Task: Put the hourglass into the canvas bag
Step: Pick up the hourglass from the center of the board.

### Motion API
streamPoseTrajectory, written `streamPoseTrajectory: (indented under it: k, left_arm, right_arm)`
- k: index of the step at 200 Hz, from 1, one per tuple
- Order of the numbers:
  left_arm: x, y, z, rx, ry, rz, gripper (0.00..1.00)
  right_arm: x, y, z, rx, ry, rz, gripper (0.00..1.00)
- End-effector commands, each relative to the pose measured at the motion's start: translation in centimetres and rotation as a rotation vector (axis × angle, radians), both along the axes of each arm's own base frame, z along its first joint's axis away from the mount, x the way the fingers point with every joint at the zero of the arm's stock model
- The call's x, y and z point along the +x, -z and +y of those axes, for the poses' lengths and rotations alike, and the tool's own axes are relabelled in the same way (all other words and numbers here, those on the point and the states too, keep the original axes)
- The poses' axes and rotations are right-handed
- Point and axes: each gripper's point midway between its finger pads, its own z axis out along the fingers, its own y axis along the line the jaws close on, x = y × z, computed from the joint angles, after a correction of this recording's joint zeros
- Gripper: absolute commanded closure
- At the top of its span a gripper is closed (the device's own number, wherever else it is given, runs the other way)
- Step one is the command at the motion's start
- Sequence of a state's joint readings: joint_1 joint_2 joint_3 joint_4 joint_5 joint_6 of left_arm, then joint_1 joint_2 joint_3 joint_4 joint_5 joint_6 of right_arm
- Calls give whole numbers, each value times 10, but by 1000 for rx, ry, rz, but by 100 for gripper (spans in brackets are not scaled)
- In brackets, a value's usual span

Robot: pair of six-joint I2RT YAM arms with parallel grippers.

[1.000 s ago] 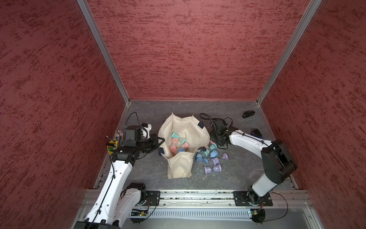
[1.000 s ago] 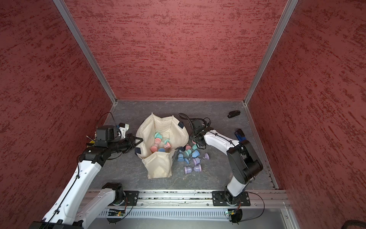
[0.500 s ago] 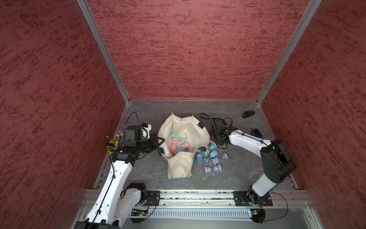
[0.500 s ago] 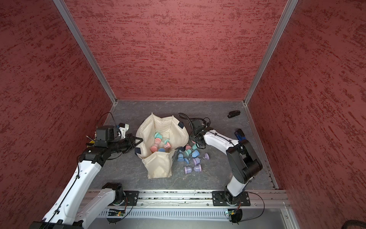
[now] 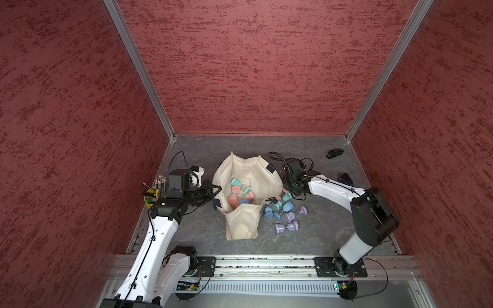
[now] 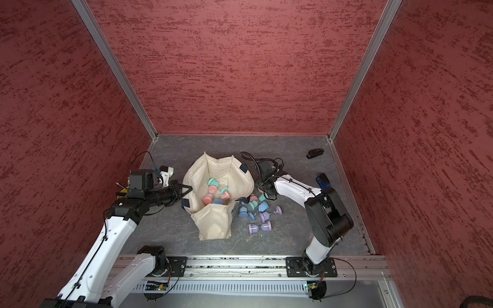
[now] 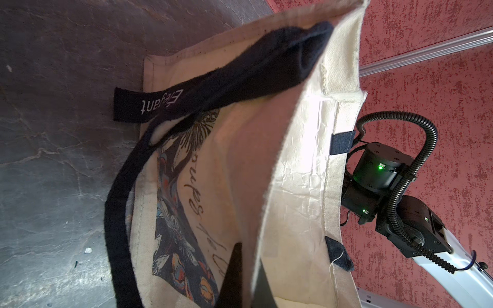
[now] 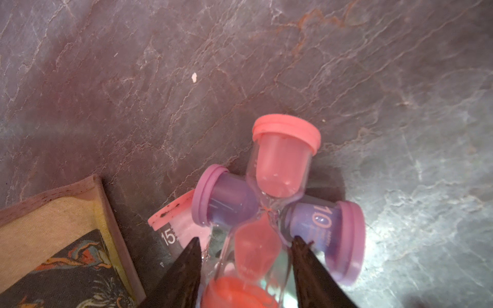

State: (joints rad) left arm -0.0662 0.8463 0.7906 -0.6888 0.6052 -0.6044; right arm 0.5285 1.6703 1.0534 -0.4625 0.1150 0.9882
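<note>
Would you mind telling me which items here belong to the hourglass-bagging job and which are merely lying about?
Job:
canvas bag, rim pinched by the left gripper
right gripper, open around the pink hourglass
loose hourglasses beside the bag
hourglasses already inside

Lying about:
pencil cup
small black object near the back wall
blue-black object beyond the right arm

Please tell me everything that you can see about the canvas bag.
The canvas bag is a large soft tote of cream-white cloth with dark navy straps and a navy label reading Elegant. Its outer side carries a flower print with script. It sits on the grey table, mouth open upward, a front panel flopped flat toward the robot. Several hourglasses lie inside. The left gripper is shut on its rim.
</note>
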Motion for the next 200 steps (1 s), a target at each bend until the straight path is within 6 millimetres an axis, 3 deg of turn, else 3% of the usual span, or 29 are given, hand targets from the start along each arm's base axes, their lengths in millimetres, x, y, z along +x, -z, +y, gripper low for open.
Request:
streamPoseTrajectory:
  k: [1, 110, 164, 200]
  left_arm:
    - [0, -4, 1, 2, 9, -39, 100]
    - [1, -5, 3, -2, 3, -43, 100]
    - [0, -6, 4, 0, 5, -45, 100]
    - [0, -8, 4, -8, 3, -48, 100]
  right_arm:
    - [-8, 13, 0, -5, 5, 46, 48]
    - [-12, 23, -5, -117, -18, 95, 46]
    - [-2, -4, -4, -124, -18, 35, 42]
    - [1, -8, -6, -145, -17, 31, 41]
